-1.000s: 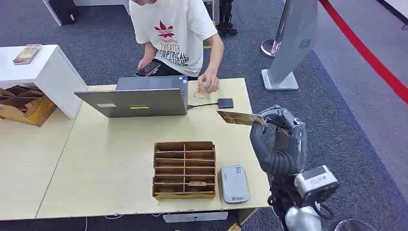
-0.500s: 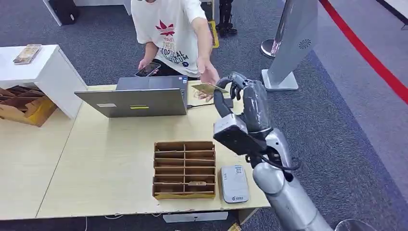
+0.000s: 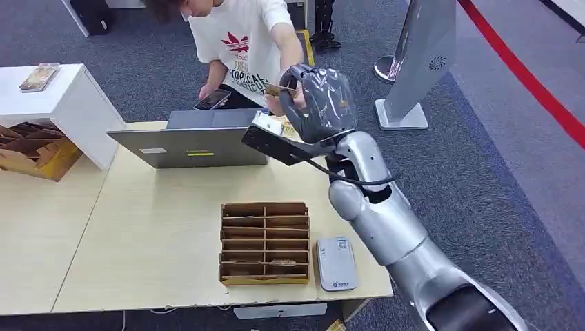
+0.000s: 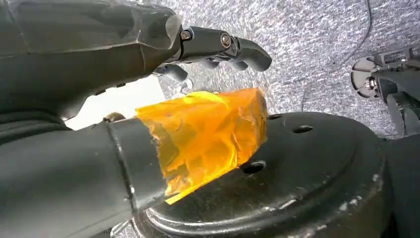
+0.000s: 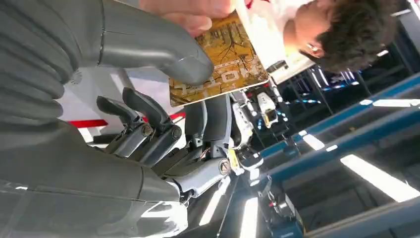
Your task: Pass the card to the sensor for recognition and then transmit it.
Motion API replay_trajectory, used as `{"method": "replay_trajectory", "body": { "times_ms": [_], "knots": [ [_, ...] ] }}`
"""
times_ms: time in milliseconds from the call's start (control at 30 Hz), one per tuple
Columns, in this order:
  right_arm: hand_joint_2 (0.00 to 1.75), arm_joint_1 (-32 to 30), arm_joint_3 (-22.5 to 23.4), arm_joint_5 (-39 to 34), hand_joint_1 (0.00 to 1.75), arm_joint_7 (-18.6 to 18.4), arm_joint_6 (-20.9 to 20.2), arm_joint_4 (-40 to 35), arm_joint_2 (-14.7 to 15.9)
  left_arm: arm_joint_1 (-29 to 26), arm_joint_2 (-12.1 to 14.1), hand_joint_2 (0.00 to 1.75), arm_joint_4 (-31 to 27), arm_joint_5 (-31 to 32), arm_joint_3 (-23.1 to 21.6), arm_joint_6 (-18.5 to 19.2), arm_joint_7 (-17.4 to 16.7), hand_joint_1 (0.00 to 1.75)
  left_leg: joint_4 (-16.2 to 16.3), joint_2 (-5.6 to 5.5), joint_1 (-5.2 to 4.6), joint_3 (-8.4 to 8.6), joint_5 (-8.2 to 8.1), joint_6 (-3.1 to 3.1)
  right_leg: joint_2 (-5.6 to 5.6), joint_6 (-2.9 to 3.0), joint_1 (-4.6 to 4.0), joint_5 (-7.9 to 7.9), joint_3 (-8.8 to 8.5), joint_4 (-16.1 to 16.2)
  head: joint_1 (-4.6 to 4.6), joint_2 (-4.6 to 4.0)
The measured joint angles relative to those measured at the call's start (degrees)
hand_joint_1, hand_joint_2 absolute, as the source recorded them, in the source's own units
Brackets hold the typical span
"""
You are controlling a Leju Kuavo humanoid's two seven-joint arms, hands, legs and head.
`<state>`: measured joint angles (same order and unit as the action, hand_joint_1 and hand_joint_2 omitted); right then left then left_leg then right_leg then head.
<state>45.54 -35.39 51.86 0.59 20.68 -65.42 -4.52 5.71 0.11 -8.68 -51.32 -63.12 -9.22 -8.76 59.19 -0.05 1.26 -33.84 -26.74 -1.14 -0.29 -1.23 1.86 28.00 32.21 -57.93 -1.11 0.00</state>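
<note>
My right hand [image 3: 319, 96] is raised over the table's far edge, pinching a yellow-brown card [image 3: 272, 89] between thumb and fingers. In the right wrist view the thumb presses on the card [image 5: 220, 62], and a person's fingers [image 5: 198, 15] grip its other end. The person [image 3: 241, 41], in a white T-shirt, stands behind the table with a hand [image 3: 286, 105] at the card. A grey card reader [image 3: 336, 263] lies near the table's front edge. My left hand [image 4: 124, 54] hangs down holding nothing, fingers apart, its thumb [image 4: 208, 134] wrapped in orange tape.
An open laptop [image 3: 200, 141] stands at the far side of the wooden table [image 3: 152, 227]. A wooden compartment tray [image 3: 264, 243] sits beside the reader. A white cabinet [image 3: 62, 96] and cardboard boxes [image 3: 27, 148] are on the left, a grey floor stand [image 3: 421, 62] at the right.
My right arm has swung forward from the table's right edge, carrying the card to the person. The person's hand has lifted off the table to take hold of the card.
</note>
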Motion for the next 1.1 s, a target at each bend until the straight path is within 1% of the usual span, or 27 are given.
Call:
{"method": "replay_trajectory", "body": {
  "times_ms": [67, 133, 267, 300, 333, 367, 400, 467, 533, 567, 600, 633, 667, 700, 733, 833, 900, 1000, 1100],
  "knots": [
    [1.75, 0.48, -0.13, 0.33, 1.75, -0.26, -0.07, 1.45, -0.22, 0.08, 0.00, 0.00, 0.00, 0.11, -0.16, 0.00, 0.00, 0.00, 0.00, -0.03, 0.00, -0.03, 0.00, 0.00, 0.00, 0.00, 0.00, 0.00, 0.00, 0.00, 0.00, 0.00],
    [1.75, 1.16, -0.26, 0.94, 1.45, -0.70, -0.09, 3.11, -0.50, 0.14, 0.00, 0.00, 0.00, 0.20, -0.55, 0.02, -0.11, 0.00, 0.01, -0.02, 0.00, -0.04, 0.00, 0.00, 0.02, 0.00, 0.00, 0.00, 0.03, 0.00, 0.00, 0.00],
    [1.75, 2.33, -0.39, 1.45, 1.45, -0.68, -0.33, 6.57, -1.25, 0.24, 0.00, 0.00, 0.00, 0.04, -1.01, 0.15, -0.11, 0.00, 0.02, -0.04, 0.00, -0.06, -0.01, 0.00, 0.00, 0.00, 0.00, 0.00, 0.05, 0.00, 0.00, 0.00],
    [1.75, 2.36, -0.46, 1.45, 0.21, -0.68, -0.50, 7.18, -1.38, 0.25, 0.00, 0.00, 0.00, -0.07, -1.05, 0.18, -0.11, 0.00, 0.02, -0.05, 0.00, -0.08, -0.02, 0.00, 0.00, 0.00, 0.00, 0.00, 0.07, 0.00, 0.00, 0.00],
    [1.75, 2.41, -0.48, 1.44, 0.00, -0.68, -0.63, 7.65, -1.53, 0.26, 0.00, 0.00, -0.02, -0.09, -1.09, 0.20, -0.11, 0.00, 0.01, -0.04, 0.00, -0.11, -0.02, -0.01, 0.01, 0.00, 0.00, 0.00, 0.10, 0.00, 0.02, 0.00],
    [0.00, 2.56, -0.63, 1.42, 0.00, -0.52, -0.81, 8.18, -1.71, 0.29, 0.00, 0.00, 0.00, -0.09, -1.18, 0.22, -0.11, 0.00, 0.02, -0.02, 0.00, -0.11, -0.03, -0.01, 0.03, 0.00, 0.00, 0.00, 0.12, 0.00, 0.00, 0.00],
    [0.00, 2.74, -0.81, 1.12, 0.00, -0.44, -1.16, 8.55, -1.95, 0.38, 0.00, 0.00, 0.00, -0.09, -1.34, 0.24, -0.11, 0.00, 0.01, -0.01, 0.00, -0.10, -0.03, -0.01, 0.04, 0.00, 0.00, 0.00, 0.12, 0.00, -0.02, 0.00],
    [0.00, 2.74, -0.90, -0.57, 0.00, 0.26, -3.15, 8.66, -2.21, 0.46, 0.00, 0.00, 0.00, -0.22, -1.40, 0.33, -0.07, 0.00, 0.01, -0.03, 0.00, -0.10, -0.03, -0.01, 0.00, 0.01, 0.00, 0.01, 0.12, 0.00, 0.00, 0.00],
    [0.00, 2.27, -0.98, -4.95, 0.00, 2.19, -7.26, 8.53, -2.65, 0.40, 0.00, 0.00, -0.02, -0.77, -1.40, 0.42, 0.11, 0.00, 0.00, -0.02, 0.00, -0.10, -0.03, -0.01, 0.02, 0.01, -0.01, 0.01, 0.12, 0.00, 0.02, 0.00],
    [0.00, 1.39, -1.07, -8.59, 0.00, 3.33, -10.23, 7.80, -3.01, 0.33, 0.00, 0.00, -0.02, -1.12, -1.40, 0.46, 0.32, 0.00, 0.00, -0.01, 0.01, -0.10, -0.03, -0.01, 0.04, 0.01, -0.01, 0.01, 0.11, 0.00, 0.00, 0.00],
    [0.00, 0.32, -1.31, -13.19, 0.00, 5.08, -14.35, 6.67, -3.37, 0.21, 0.00, 0.00, 0.00, -1.55, -1.40, 0.46, 0.70, 0.00, -0.01, 0.00, 0.01, -0.09, -0.03, -0.02, 0.04, 0.01, -0.01, 0.01, 0.11, 0.00, 0.02, 0.00],
    [0.00, -1.12, -1.93, -19.76, 0.00, 6.67, -21.03, 5.09, -3.74, 0.05, 0.00, 0.00, 0.00, -2.17, -1.40, 0.46, 1.25, 0.00, -0.01, 0.02, 0.01, -0.08, -0.03, -0.02, 0.05, 0.01, -0.01, 0.01, 0.12, 0.00, 0.00, 0.00],
    [0.00, -2.61, -2.69, -25.14, 0.00, 7.79, -26.45, 3.65, -3.91, -0.12, 0.02, 0.00, -0.02, -2.58, -1.40, 0.48, 1.68, 0.00, 0.00, 0.02, 0.01, -0.08, -0.03, -0.02, 0.05, 0.01, -0.01, 0.02, 0.12, 0.01, 0.00, 0.00],
    [0.00, -4.13, -3.91, -30.05, 0.00, 8.63, -30.54, 1.98, -3.91, -0.31, 0.04, 0.00, 0.00, -2.97, -1.40, 0.48, 2.07, 0.00, 0.00, 0.00, 0.01, -0.09, -0.03, -0.01, 0.03, 0.00, -0.01, 0.03, 0.12, 0.01, 0.00, 0.00],
    [0.00, -5.57, -5.08, -34.01, 0.00, 8.98, -32.59, 0.50, -3.91, -0.50, 0.06, 0.00, 0.00, -3.30, -1.40, 0.48, 2.43, 0.00, 0.00, -0.03, 0.01, -0.10, -0.03, -0.01, -0.02, -0.01, -0.01, 0.05, 0.13, 0.01, 0.00, 0.00],
    [0.00, -9.37, -8.28, -49.34, 0.00, 11.23, -39.13, -4.13, -3.15, -1.01, 0.15, 0.00, 0.00, -4.15, -1.40, 0.37, 3.10, 0.00, 0.00, -0.02, 0.01, -0.10, -0.06, 0.01, -0.01, 0.00, 0.00, 0.08, 0.13, 0.03, 0.00, 0.00],
    [0.00, -12.49, -9.86, -58.42, 0.00, 12.65, -42.18, -7.76, -1.81, -1.15, 0.22, 0.00, 0.00, -4.53, -1.38, 0.11, 3.30, 0.00, 0.00, -0.03, 0.01, -0.10, -0.07, 0.02, -0.04, -0.02, 0.00, 0.09, 0.10, 0.07, 0.02, 0.00],
    [0.00, -17.50, -10.25, -68.99, 0.00, 13.62, -45.27, -12.46, 0.22, -1.65, 0.28, 0.00, 0.00, -5.29, -1.38, -0.22, 3.45, 0.00, 0.00, -0.02, 0.00, -0.10, -0.11, 0.02, -0.02, -0.03, 0.00, 0.09, 0.10, 0.09, 0.02, 0.00],
    [0.00, -20.67, -10.25, -73.03, 0.00, 13.75, -46.60, -15.32, 1.75, -1.80, 0.31, 0.00, 0.00, -5.55, -1.34, -0.42, 3.45, 0.00, 0.00, 0.01, -0.01, -0.09, -0.11, 0.02, 0.00, -0.03, 0.01, 0.08, 0.10, 0.09, 0.02, 0.00]
  ]
}}
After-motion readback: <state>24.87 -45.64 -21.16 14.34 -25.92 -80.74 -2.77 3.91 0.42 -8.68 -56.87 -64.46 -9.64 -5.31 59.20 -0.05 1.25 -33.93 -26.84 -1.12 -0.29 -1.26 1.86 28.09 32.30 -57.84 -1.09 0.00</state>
